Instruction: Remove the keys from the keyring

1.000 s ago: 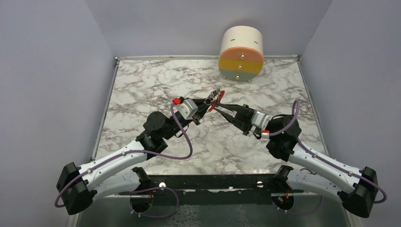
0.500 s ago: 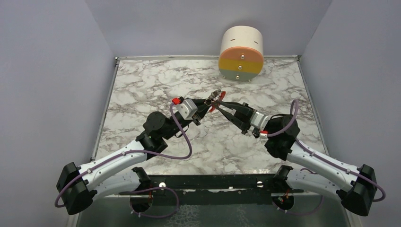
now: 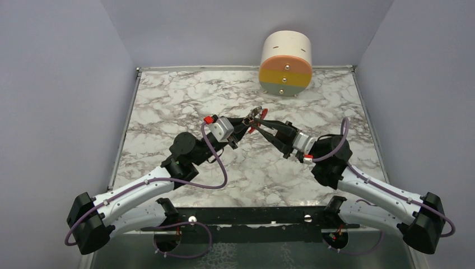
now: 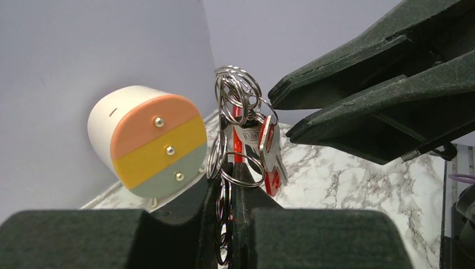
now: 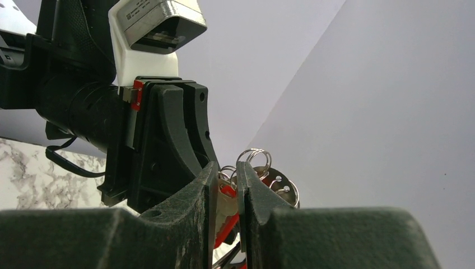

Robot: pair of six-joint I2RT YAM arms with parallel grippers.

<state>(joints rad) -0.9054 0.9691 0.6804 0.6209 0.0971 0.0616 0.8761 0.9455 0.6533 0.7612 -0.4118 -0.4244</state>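
Short of the striped drum (image 3: 285, 64), above the table (image 3: 168, 101), the left gripper (image 4: 227, 193) pinched the keyring (image 4: 236, 89) by its lower rings, the stack upright. One of the keys (image 4: 269, 148) sat between the right gripper (image 5: 227, 171) jaws, nearly pressed together, reaching in across that upright axis.

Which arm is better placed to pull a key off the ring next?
Probably the right. The left gripper is clamped on the keyring, holding it up, while the right gripper has its fingers on both sides of the keys.
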